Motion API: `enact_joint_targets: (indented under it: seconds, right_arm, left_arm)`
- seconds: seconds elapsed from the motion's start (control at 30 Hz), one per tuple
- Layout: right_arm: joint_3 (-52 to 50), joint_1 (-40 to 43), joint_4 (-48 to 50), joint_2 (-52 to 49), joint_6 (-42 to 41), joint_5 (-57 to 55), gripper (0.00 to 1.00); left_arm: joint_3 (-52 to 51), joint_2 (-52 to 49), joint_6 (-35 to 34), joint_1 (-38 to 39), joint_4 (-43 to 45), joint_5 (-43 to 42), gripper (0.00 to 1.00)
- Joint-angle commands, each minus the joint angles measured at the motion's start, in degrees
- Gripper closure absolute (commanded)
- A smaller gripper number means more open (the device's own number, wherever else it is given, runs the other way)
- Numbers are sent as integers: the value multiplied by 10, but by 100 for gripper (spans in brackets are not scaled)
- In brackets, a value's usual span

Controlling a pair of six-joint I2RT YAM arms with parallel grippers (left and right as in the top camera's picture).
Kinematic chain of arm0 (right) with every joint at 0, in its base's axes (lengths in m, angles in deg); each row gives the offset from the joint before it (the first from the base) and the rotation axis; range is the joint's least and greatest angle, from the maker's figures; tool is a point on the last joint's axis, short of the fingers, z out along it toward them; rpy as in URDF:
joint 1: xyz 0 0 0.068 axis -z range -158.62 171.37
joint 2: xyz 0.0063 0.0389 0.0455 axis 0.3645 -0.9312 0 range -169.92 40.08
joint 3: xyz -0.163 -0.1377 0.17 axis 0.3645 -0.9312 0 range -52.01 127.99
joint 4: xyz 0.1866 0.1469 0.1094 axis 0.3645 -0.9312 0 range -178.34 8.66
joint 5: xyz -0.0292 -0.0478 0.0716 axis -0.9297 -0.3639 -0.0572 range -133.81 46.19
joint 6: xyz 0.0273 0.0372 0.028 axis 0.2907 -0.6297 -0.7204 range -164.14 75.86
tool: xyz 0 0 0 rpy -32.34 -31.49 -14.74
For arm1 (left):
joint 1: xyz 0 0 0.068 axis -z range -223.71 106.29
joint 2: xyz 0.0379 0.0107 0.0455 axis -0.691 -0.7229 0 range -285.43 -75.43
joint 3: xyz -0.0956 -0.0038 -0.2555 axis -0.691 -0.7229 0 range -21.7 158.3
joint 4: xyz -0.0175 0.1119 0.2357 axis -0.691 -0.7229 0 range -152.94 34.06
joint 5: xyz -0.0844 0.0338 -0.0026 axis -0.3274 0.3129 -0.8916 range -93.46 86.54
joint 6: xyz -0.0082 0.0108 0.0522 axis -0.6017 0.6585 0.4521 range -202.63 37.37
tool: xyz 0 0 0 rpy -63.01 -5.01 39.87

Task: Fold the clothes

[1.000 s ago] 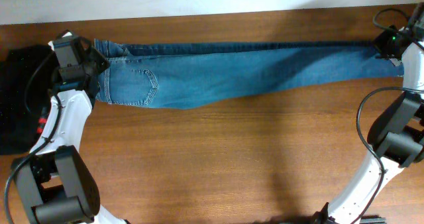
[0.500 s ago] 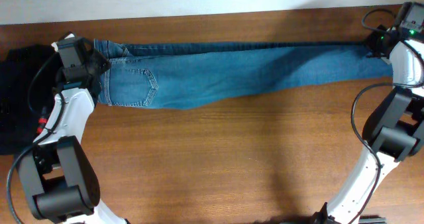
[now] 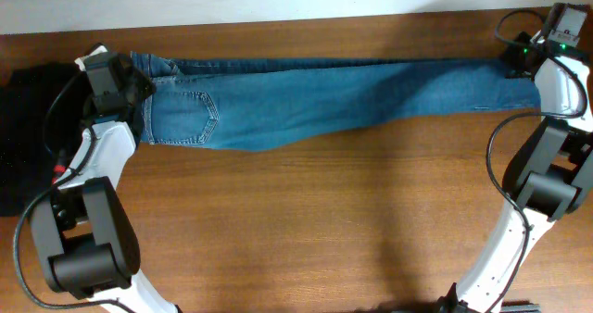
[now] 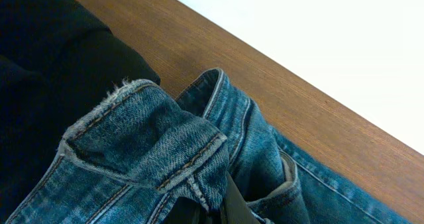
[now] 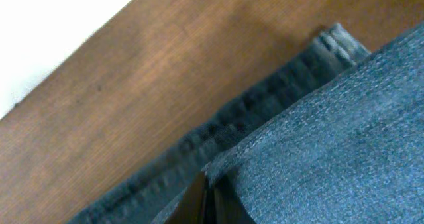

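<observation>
The clothes, a pair of blue jeans (image 3: 324, 100), lie stretched flat along the far side of the table, waistband at the left, leg ends at the right. My left gripper (image 3: 137, 89) is shut on the waistband (image 4: 199, 164), whose denim is bunched up over the dark fingers (image 4: 235, 207). At the far right my right gripper (image 3: 521, 63) is shut on the hem of the legs (image 5: 311, 138), with one layer of cloth lifted over the fingertips (image 5: 199, 201). A back pocket (image 3: 199, 118) faces up.
A black garment (image 3: 23, 137) lies at the left edge of the table, just beside the waistband (image 4: 46, 71). The table's far edge (image 3: 296, 18) runs close behind the jeans, against a white wall. Bare wood (image 3: 315, 230) fills the near half.
The right gripper has drawn slightly toward the far edge and come a little to the left with the hem. The jeans lie a bit straighter along their top edge.
</observation>
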Motion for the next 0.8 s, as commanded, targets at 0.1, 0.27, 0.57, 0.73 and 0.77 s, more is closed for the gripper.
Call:
enact_joint_targets:
  seconds: [0.1,0.27,0.57,0.73,0.77]
  right_arm:
    - [17,5,29,-24,13,-48,96]
    - [17,5,43,-40,12,-48,96]
    - [17,4,84,-49,14,-46,96]
    - [17,4,103,-55,14,-46,84]
    - [17,4,106,-56,14,-43,75]
  left_arm:
    - [18,-20,14,-14,25,62,99]
    - [18,-20,53,-14,56,62,99]
    - [18,-20,85,-14,75,62,100]
    - [18,-22,85,-14,91,62,99]
    - [18,-23,85,-14,95,62,95]
